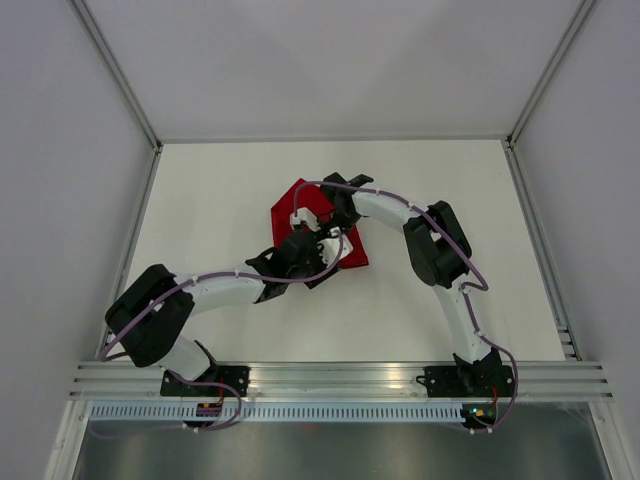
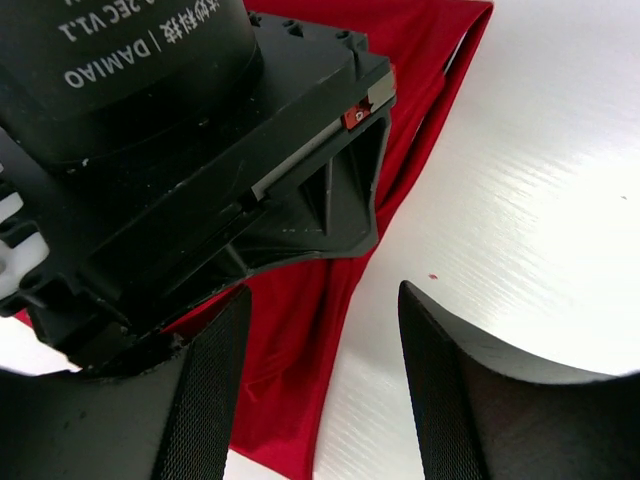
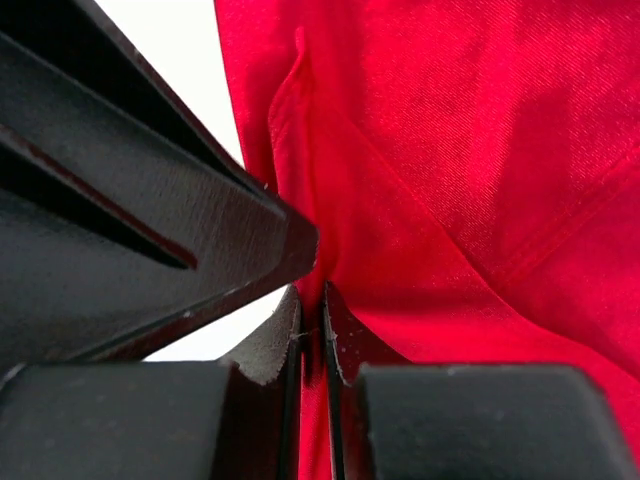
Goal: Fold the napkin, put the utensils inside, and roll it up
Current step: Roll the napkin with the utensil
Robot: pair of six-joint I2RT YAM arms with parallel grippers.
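A: While both arms are reaching over the white table (image 1: 220,200), what is filling most of the overhead view?

B: The left arm (image 1: 215,288) is sweeping in low from its base, and the right arm (image 1: 440,250) is arching up and bending back toward the centre. Their wrists are crowding together above one spot.

A: Where is the napkin (image 1: 288,203) sitting?

B: It is lying at the middle of the table, directly under those two wrists, which are hiding much of it. One red corner is poking out toward the far left, and another edge is showing at the near right. Up close, it is looking rumpled, with layers overlapping and a hem running diagonally.

A: What is the right gripper (image 3: 311,335) doing?

B: It is pinching a raised ridge of the cloth. Its fingers (image 3: 275,345) are standing almost together, with only a thin sliver of red between them.

A: And the left gripper (image 2: 320,320)?

B: It is hovering wide apart and gripping nothing. Its fingers (image 2: 215,380) are framing a strip of the napkin's edge and some bare table beside it. I cannot tell whether they are touching the cloth.

A: What is blocking the left wrist view?

B: A black motor housing (image 2: 200,150) with white lettering is looming just above the cloth, close to the left finger.

A: Anything smaller?

B: A tiny red speck (image 2: 432,276) is lying on the table just beside the napkin.
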